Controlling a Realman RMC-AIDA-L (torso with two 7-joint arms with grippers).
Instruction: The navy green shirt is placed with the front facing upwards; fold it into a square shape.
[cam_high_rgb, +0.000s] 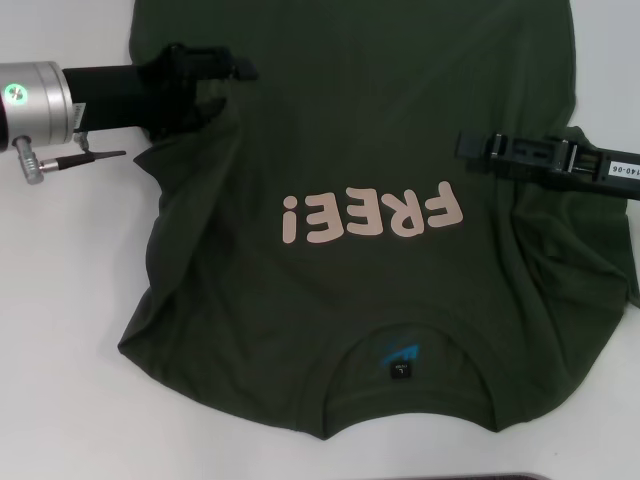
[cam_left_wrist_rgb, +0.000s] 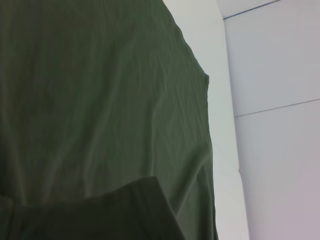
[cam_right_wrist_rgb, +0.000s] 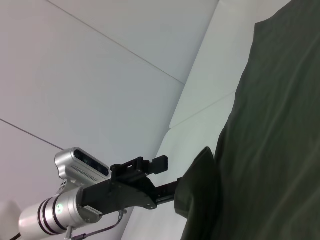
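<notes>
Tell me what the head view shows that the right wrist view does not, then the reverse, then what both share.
Only the head view shows the pink letters, the neck label and the right pincer lying over the shirt's right side. Of the two, only the right wrist view shows the pale wall beyond the table. Both show the green shirt spread on the white table, and the left pincer at its left edge, where the cloth is lifted into a fold.
</notes>
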